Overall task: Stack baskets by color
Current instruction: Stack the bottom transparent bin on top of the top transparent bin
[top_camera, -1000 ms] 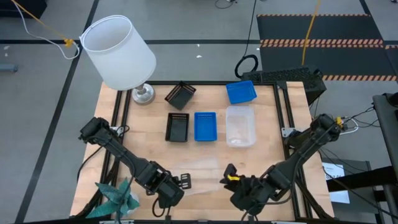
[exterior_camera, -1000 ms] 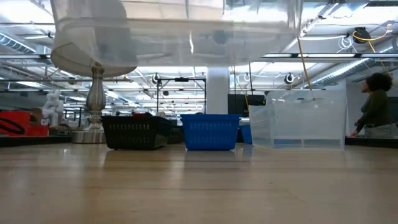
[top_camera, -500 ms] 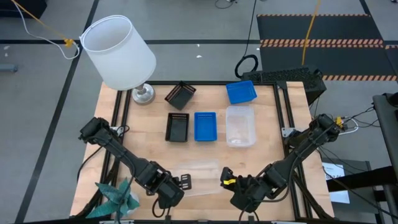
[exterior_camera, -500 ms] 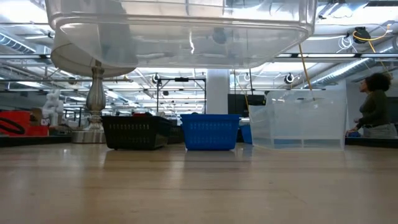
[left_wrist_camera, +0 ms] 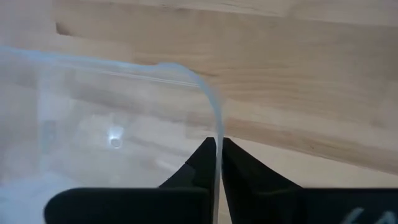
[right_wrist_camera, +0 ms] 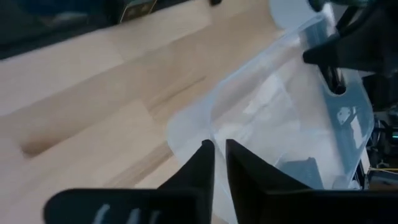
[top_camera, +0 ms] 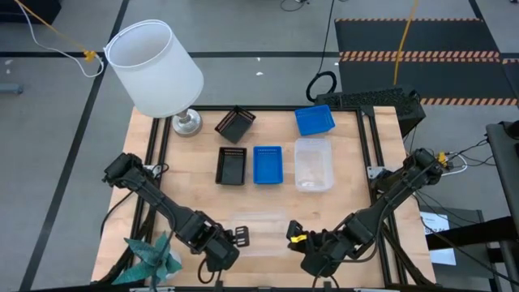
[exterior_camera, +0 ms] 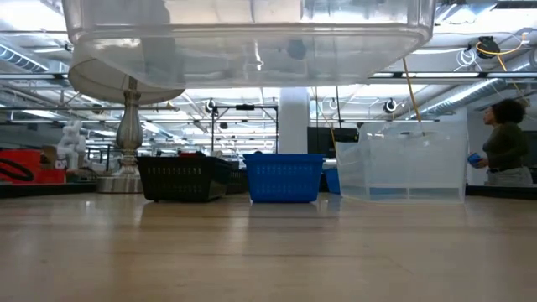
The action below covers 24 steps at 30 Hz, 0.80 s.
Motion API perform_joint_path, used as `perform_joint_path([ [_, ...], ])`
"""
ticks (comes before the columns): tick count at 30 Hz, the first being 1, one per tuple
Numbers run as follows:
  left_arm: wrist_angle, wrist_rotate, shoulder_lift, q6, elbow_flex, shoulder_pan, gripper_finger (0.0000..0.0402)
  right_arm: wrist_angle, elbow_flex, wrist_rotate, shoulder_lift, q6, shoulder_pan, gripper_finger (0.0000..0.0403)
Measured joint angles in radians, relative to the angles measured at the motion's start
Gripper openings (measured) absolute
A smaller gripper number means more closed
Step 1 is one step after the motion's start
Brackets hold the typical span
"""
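Gripping clear basket (top_camera: 258, 222) rim: left hand (left_wrist_camera: 217, 163), right hand (right_wrist_camera: 219, 163); faint overhead.

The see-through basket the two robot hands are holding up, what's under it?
Under the clear basket, gripped at its ends by the left gripper and right gripper, only bare wooden table shows through it. Nothing else is visible there.

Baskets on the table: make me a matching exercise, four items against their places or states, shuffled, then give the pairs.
Items
1. clear basket
2. tilted black basket
3. blue basket by itself
4. lamp

Places or states
A. at the far right of the table, near its back edge
B. at the far left corner
C. held at its ends by the left gripper and the right gripper, near the front edge
D. behind the row of baskets, beside the lamp's base

Pairs: 1-C, 2-D, 3-A, 4-B
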Motion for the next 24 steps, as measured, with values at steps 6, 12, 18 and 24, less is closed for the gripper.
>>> perform_joint_path([
  [6,-0.012,0.036,0.0,0.013,0.012,0.008,0.0008,0.043,-0.001,0.001,0.03,-0.044,-0.002,0.0085],
  [12,-0.023,0.025,-0.001,0.014,0.014,0.009,0.0017,0.042,-0.001,-0.044,0.035,-0.021,-0.015,0.0087],
  [18,-0.04,0.017,-0.001,0.014,0.015,0.01,0.0008,0.052,-0.001,-0.094,0.035,0.077,-0.018,0.0094],
  [24,-0.051,0.04,-0.002,0.105,0.017,0.018,0.0009,0.087,-0.001,-0.099,0.046,0.019,-0.02,0.0108],
])
